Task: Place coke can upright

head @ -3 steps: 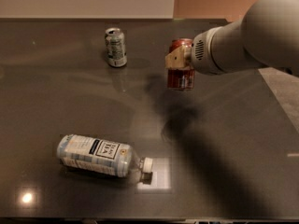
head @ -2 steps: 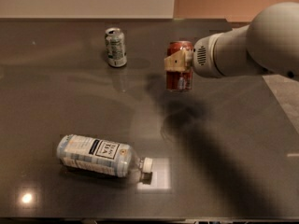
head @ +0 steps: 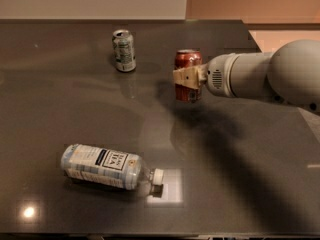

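Observation:
The red coke can (head: 188,60) is held near the middle of the dark table (head: 60,104), with its silver top showing. My gripper (head: 186,80) reaches in from the right and is shut on the coke can, its tan fingers (head: 183,77) wrapped across the can's middle. The can's base is at or just above the table surface; I cannot tell whether it touches. The white arm (head: 260,76) stretches off to the right edge.
A pale green-white can (head: 123,50) stands upright at the back, left of the coke can. A clear labelled plastic bottle (head: 105,166) lies on its side at the front left, cap pointing right. The table's right edge runs behind the arm.
The gripper has moved a little left and down with the coke can. The other can and the bottle have not moved.

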Robot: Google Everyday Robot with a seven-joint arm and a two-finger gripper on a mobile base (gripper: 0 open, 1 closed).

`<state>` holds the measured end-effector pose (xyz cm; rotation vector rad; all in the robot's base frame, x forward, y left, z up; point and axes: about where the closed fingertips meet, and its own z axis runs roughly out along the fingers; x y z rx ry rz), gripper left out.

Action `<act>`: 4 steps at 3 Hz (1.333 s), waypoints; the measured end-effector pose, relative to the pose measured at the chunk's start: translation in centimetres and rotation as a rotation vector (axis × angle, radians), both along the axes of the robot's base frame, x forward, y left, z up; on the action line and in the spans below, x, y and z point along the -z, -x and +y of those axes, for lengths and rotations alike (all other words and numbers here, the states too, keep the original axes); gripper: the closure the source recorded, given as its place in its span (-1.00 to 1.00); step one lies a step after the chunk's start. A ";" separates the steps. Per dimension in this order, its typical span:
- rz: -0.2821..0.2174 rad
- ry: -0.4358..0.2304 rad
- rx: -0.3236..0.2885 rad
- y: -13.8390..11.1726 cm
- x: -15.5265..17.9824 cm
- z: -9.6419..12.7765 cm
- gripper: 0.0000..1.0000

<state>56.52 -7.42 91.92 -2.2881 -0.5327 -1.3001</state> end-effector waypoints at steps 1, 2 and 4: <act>-0.123 0.051 -0.068 -0.1 0.7 0.3 1.00; -0.249 0.126 -0.139 -0.5 1.7 0.2 1.00; -0.372 0.135 -0.184 -2.1 2.6 0.0 1.00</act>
